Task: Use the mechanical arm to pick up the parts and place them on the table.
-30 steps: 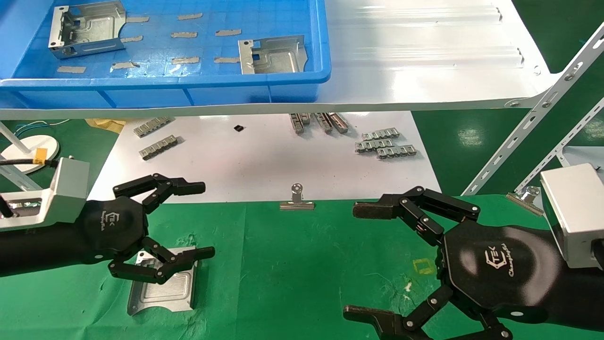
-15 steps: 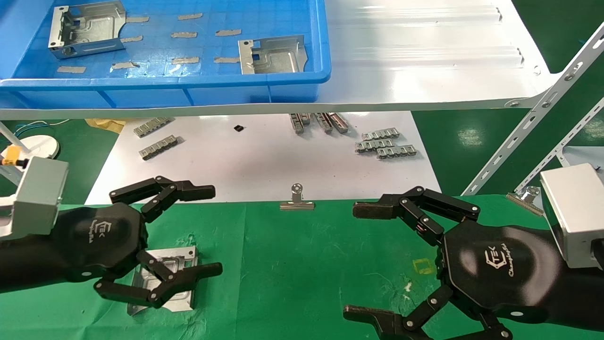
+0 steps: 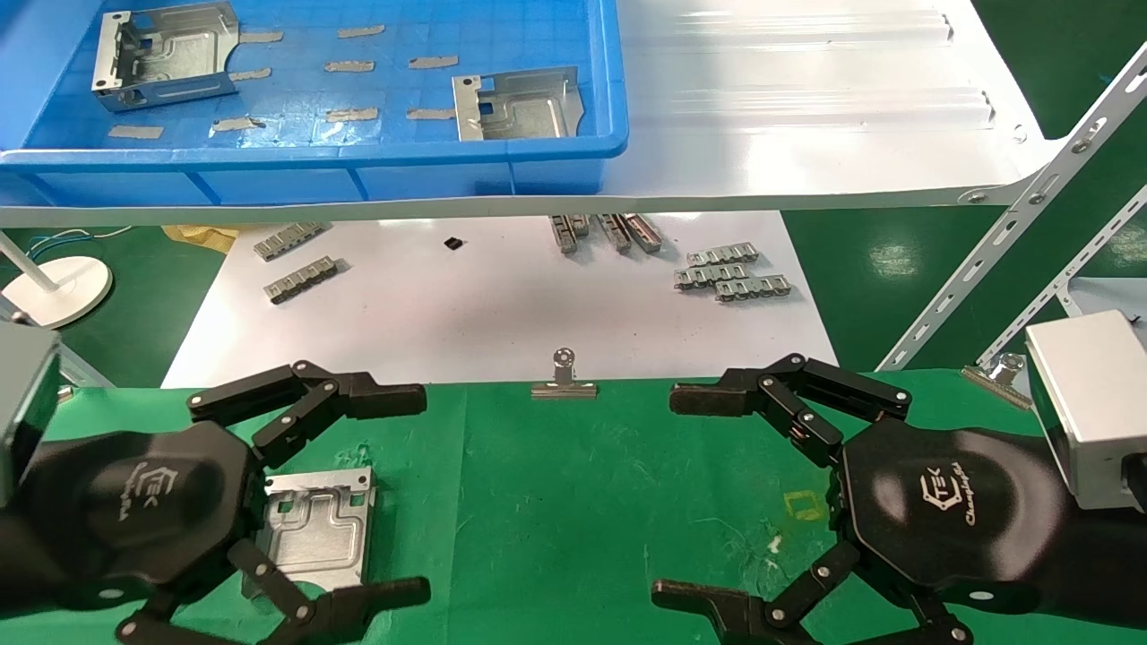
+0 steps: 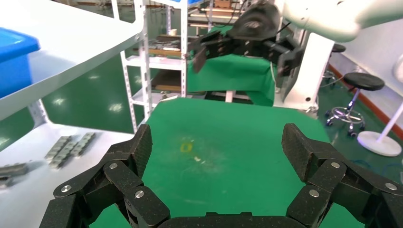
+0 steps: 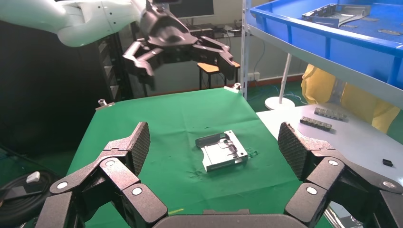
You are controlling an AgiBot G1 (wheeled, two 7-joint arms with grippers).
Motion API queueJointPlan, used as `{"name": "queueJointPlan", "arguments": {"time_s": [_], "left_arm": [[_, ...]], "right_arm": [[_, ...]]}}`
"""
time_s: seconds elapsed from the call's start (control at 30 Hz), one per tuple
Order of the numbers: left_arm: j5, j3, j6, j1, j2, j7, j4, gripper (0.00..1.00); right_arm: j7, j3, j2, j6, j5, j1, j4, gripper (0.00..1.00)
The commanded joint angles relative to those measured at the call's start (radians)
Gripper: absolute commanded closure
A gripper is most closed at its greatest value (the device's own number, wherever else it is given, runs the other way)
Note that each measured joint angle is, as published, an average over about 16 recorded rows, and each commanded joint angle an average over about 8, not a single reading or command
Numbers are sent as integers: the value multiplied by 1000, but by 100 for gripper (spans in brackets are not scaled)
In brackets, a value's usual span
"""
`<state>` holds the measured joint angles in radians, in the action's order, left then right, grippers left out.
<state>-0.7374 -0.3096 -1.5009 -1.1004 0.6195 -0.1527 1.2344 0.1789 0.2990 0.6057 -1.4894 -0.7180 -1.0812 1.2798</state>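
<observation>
The left gripper (image 3: 358, 488) hangs above the green table (image 3: 573, 502) with its fingers (image 3: 385, 397) spread wide and nothing held. One part (image 3: 314, 528) lies flat on the table between the two finger rows; the right wrist view shows it clear of the fingers, which stand above it (image 5: 222, 151). The left wrist view shows only bare green cloth between the spread fingers (image 4: 138, 147).

The right gripper (image 3: 708, 497) is parked over the table, well apart from the part, its fingers (image 3: 708, 397) equally wide open and empty.

Two more parts (image 3: 518, 105) (image 3: 166, 54) rest in the blue tray (image 3: 609, 98) on the white shelf (image 3: 806, 107), beyond the fingertips of both grippers. Small ribbed strips (image 3: 730, 273) lie on the white sheet (image 3: 484, 305) past the table edge, where a binder clip (image 3: 564, 378) sits between the two grippers.
</observation>
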Motion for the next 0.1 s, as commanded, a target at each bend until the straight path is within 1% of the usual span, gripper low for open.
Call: {"name": "queueJointPlan", "arguments": {"time_s": [0.03,0.1], "left_arm": [[8,32,5,28,-9,-36,53,0],[9,39,6,33,-10,-43,64,0]], "right_arm": [[0,0,0,0,0,0,0,0],[0,0,0,0,0,0,0,0]]}}
